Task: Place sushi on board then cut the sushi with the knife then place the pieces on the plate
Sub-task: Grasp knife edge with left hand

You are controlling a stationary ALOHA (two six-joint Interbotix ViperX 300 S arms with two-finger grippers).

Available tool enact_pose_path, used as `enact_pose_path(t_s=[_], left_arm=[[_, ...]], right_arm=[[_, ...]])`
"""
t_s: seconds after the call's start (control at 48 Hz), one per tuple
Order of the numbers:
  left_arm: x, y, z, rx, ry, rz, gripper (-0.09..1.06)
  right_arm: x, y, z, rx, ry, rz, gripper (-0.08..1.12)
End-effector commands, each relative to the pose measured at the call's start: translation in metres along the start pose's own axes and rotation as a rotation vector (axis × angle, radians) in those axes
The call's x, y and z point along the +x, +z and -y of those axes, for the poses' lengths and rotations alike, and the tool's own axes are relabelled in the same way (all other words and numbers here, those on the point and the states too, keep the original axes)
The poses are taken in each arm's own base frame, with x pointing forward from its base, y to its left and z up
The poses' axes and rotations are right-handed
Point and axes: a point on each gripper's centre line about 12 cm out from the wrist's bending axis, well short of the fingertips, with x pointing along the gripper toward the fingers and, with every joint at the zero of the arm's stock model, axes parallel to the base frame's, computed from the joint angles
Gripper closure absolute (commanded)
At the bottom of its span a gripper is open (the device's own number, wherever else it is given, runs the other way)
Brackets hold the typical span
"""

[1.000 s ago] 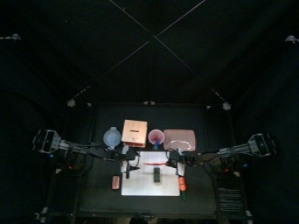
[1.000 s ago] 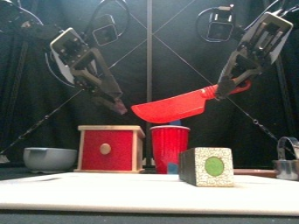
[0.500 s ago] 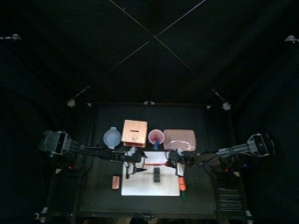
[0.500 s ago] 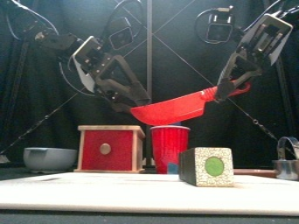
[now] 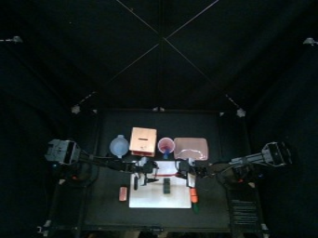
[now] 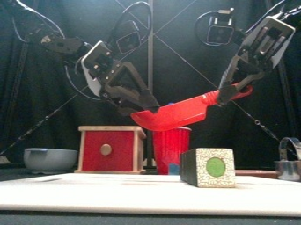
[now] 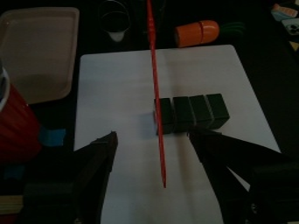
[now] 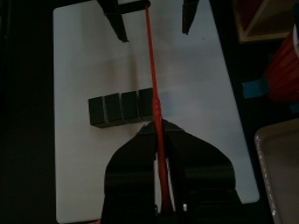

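1. The knife is gripped by its handle in the closed right pincer.
2. The left pincer, wide open and empty, has been brought round the blade tip.
3. Below both, the sushi is left uncut on the board; cutting appears imminent.

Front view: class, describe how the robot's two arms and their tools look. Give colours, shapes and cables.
The left arm and right arm are black and jointed, with black cables looping above them. The left tool and right tool each have two narrow jaws, grey on the outside, under a pale cross-plate.
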Motion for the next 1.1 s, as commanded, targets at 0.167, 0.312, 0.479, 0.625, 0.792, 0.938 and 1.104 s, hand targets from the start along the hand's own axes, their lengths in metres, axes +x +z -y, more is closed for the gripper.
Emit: enact_pose_path(t_s=[0.167,0.312,0.479,0.625,0.792,0.938,1.104], left_arm=[[0.000,0.012,-0.001,0.001,0.002,0.035,0.19],[0.001,0.009,0.001,0.001,-0.001,0.028,0.27],[0.004,0.004,0.001,0.000,-0.002,0.008,0.28],[0.007,0.000,0.001,-0.003,-0.002,-0.005,0.28],[0.006,0.000,-0.001,-0.007,0.003,-0.005,0.31],[0.005,-0.002,-0.001,-0.004,0.004,-0.011,0.38],[0.006,-0.004,0.002,-0.002,-0.003,-0.015,0.48]], right_arm=[[-0.003,0.008,-0.005,-0.002,0.017,0.027,0.77],[-0.003,0.008,-0.006,-0.004,0.020,0.029,0.77],[-0.003,0.009,-0.006,-0.005,0.020,0.031,0.77],[-0.003,0.010,-0.006,-0.004,0.022,0.033,0.77],[-0.003,0.010,-0.006,-0.004,0.023,0.035,0.77],[-0.003,0.008,-0.007,0.003,0.030,0.035,0.77],[0.000,0.003,-0.010,0.044,0.049,0.027,0.77]])
